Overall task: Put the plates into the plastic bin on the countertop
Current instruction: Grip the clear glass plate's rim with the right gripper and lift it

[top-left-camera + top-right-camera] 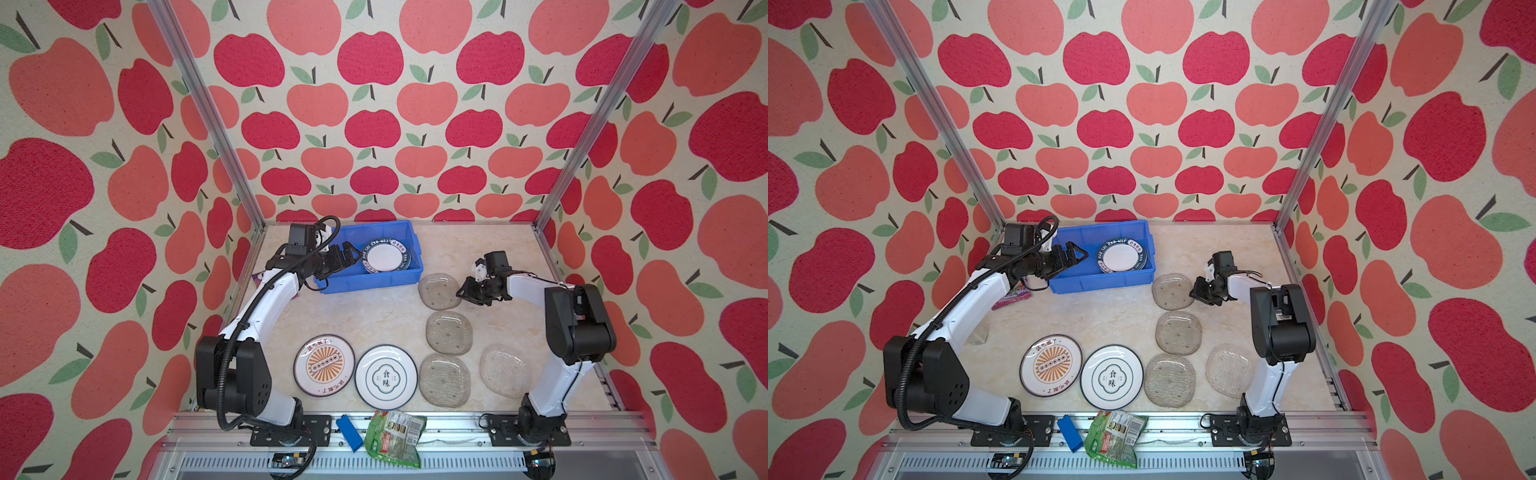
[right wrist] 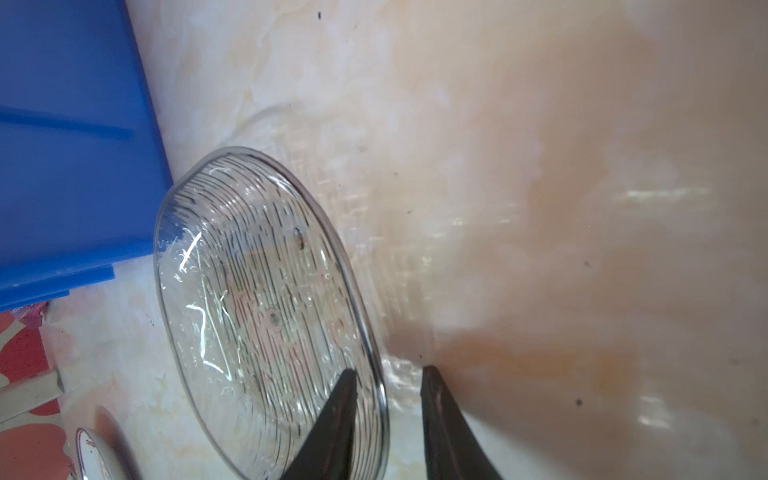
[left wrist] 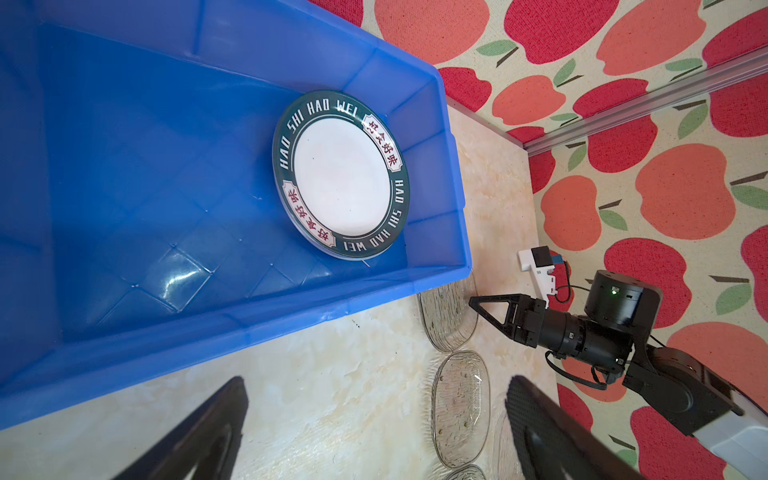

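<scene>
the left gripper [image 1: 352, 254] hung wide open and empty over the left half of the plastic bin [image 1: 374, 283]; a lettered plate [image 1: 386, 256] lay in its right half. on the surface [image 1: 374, 320] in front lay the sunburst plate [image 1: 324, 365], the character plate [image 1: 386, 377], then the near glass plate [image 1: 444, 380], the middle glass plate [image 1: 449, 332] and the outer glass plate [image 1: 505, 370]. the right gripper [image 2: 389, 369] stood partly open astride the rim of the far glass plate [image 1: 438, 291], just beside the bin's corner; one finger over it, one outside, not clamped.

Left pincer [image 1: 351, 252] wide, right pincer [image 1: 460, 292] part-open.
</scene>
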